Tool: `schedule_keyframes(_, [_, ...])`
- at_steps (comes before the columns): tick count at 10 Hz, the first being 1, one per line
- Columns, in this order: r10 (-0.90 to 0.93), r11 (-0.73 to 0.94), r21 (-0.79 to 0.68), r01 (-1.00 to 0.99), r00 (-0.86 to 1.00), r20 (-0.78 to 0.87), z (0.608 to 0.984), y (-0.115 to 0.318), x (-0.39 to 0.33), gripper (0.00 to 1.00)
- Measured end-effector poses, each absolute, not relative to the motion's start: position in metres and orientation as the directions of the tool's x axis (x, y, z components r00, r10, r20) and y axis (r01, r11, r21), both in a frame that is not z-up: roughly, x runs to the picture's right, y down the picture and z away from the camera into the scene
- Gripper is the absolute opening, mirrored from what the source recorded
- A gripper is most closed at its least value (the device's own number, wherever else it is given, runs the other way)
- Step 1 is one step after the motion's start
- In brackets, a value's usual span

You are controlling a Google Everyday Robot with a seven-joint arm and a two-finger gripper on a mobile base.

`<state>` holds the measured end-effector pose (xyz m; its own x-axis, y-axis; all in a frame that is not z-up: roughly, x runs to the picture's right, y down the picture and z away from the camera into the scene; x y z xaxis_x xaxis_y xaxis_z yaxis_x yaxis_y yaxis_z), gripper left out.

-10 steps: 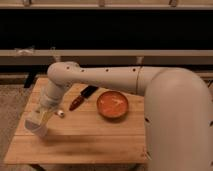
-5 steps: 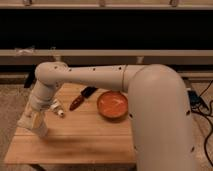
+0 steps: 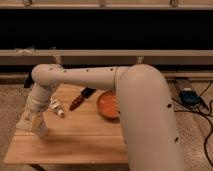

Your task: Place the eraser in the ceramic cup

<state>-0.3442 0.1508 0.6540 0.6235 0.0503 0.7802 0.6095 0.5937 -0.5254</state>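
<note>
The robot's pincer [image 3: 34, 121] hangs well above the wooden surface [image 3: 75, 142], left of the orange bowl [image 3: 108, 105]; whether it grips anything cannot be told. Neither the eraser nor the ceramic cup can be made out, perhaps behind the arm. The eraser is likely light, best pinched across its narrow sides; the bowl looks empty.

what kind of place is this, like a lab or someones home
Probably a lab or test room, not a home. A small wooden table stands on speckled carpet below a long dark window band, cables trail on the floor, and the robot's gripper hangs over the table's left end near an orange bowl.
</note>
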Motion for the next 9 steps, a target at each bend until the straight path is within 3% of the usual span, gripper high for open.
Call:
schedule_keyframes(5, [0.061,0.582,-0.544,0.605,0.634,0.771,0.6589,0.1517,-0.3437,0.78])
schedule_keyframes(9, [0.067,0.578,-0.553,0.600,0.641,0.765,0.6598,0.1496,-0.3377,0.80])
